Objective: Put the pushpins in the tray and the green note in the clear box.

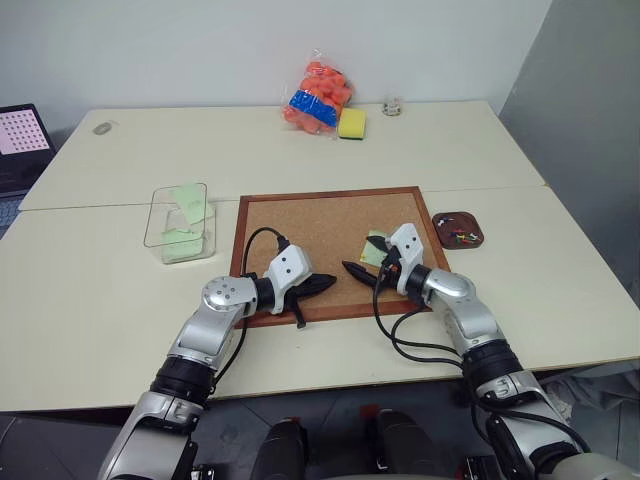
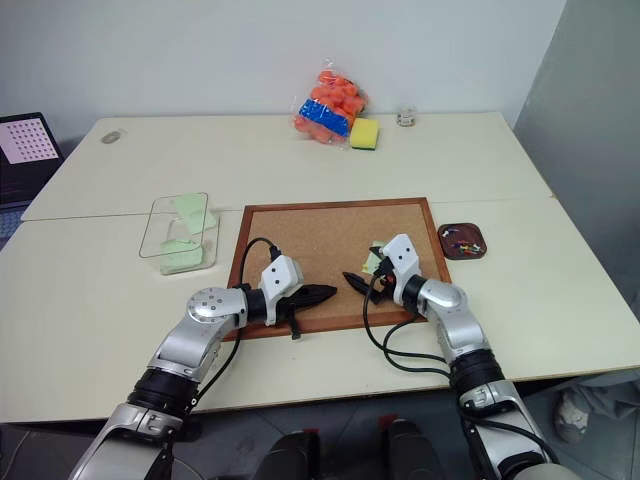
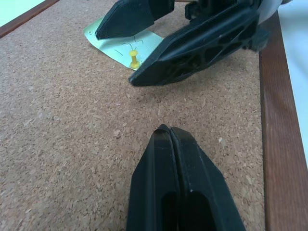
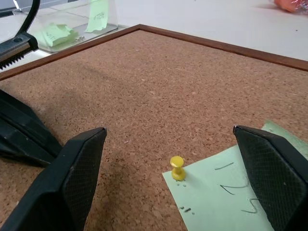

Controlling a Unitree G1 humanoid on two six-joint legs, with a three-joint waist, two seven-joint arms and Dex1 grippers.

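While the last green note (image 4: 226,197) stays pinned to the corkboard (image 1: 310,225) by a yellow pushpin (image 4: 177,167), we judge the pin-pulling step to be in hand. Our right end effector (image 4: 171,183) stands spread wide, its fingers either side of the pin, nothing pinched yet. Left end effector (image 3: 175,159) is pressed together and empty, resting on the cork at about 9 o'clock from the note. Tray (image 1: 459,228), on the worktop at 3 o'clock off the board, already carries several pins. Clear box (image 1: 180,222), at 9 o'clock off the board, holds green notes. Next, we think: ease forward, close on the pin head, pull straight up.
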